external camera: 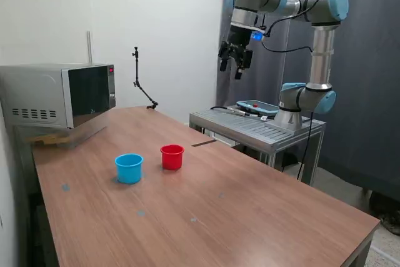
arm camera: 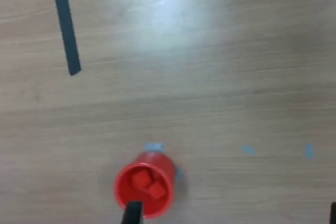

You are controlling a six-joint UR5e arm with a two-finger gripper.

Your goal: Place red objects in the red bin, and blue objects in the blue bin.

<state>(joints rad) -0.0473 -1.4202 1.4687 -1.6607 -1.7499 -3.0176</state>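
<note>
The red bin [external camera: 172, 156] is a small red cup standing on the wooden table [external camera: 250, 217]. In the wrist view the red bin [arm camera: 144, 184] holds two red cubes [arm camera: 147, 184]. The blue bin [external camera: 129, 168], a light blue cup, stands just to the exterior view's left of the red one; its inside does not show. No blue cubes are in view. My gripper [external camera: 235, 60] hangs high above the table's far edge, well above and away from both cups, open and empty. In the wrist view one dark fingertip [arm camera: 132, 213] shows beside the red cup.
A microwave [external camera: 59, 95] stands at the table's far left in the exterior view. A black tape strip [arm camera: 66, 27] lies on the table near the far edge. A metal stand [external camera: 256, 129] carrying the arm's base and a pendant is behind the table. Small blue tape marks [arm camera: 249, 150] dot the tabletop.
</note>
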